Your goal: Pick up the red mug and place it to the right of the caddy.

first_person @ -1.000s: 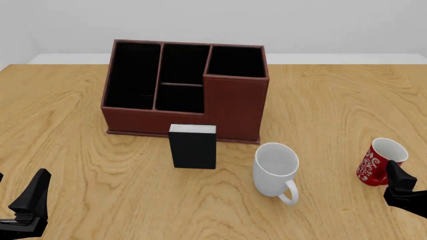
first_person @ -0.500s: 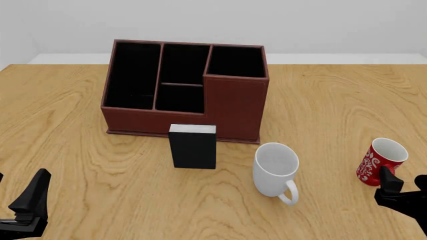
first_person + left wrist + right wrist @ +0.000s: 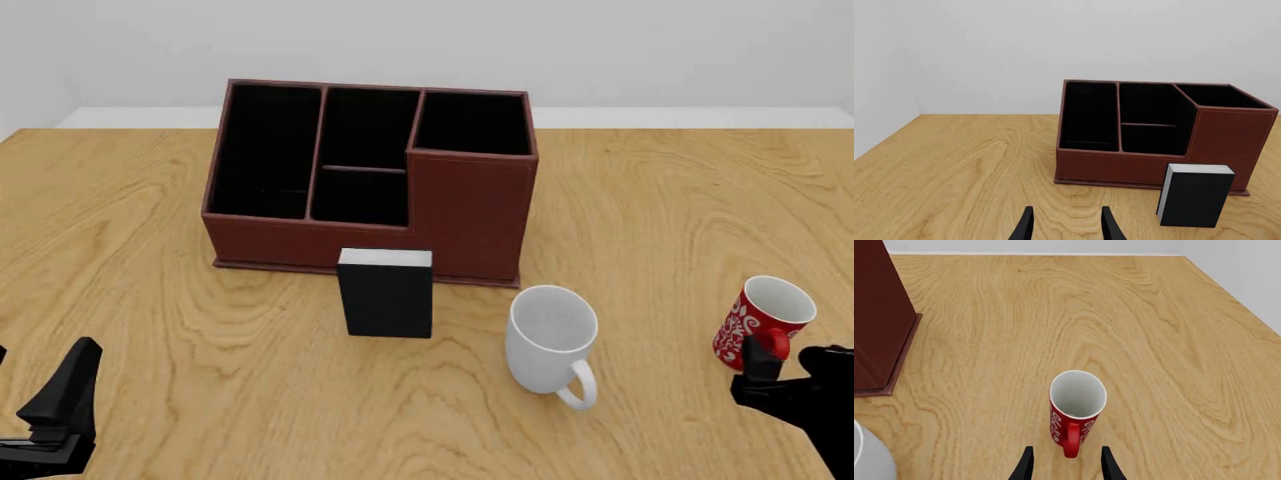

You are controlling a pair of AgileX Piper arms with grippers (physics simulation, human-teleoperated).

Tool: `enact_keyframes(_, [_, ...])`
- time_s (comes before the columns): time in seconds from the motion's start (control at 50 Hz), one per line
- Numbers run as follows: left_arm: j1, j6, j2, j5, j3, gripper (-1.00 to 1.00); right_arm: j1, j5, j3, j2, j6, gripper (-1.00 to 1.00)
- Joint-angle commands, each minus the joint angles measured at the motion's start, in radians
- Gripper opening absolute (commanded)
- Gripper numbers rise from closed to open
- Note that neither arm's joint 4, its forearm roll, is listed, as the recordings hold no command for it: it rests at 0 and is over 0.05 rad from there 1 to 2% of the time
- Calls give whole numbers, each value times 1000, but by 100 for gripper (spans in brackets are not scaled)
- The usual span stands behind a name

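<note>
Red mug (image 3: 1077,407) stood upright at the caddy's (image 3: 374,180) four o'clock; I held my right gripper (image 3: 1064,465), fingers apart, lined up on its handle for the grasp.

I see a red mug (image 3: 1077,412) with white swirls and white inside, a plain white mug (image 3: 551,343), a red-brown caddy (image 3: 470,205) lined black, a white-topped black box (image 3: 386,292), and pale wood-grain table (image 3: 667,200).
</note>
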Motion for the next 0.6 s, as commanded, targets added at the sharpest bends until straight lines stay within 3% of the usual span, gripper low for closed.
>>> enact_keyframes(0.02, [0, 0, 0, 0, 0, 100, -10, -211, 6, 221, -9, 100])
enact_keyframes(0.3, [0, 0, 0, 0, 0, 100, -11, -299, -7, 327, -10, 100])
enact_keyframes(0.6, [0, 0, 0, 0, 0, 100, -25, -469, -1, 514, -16, 100])
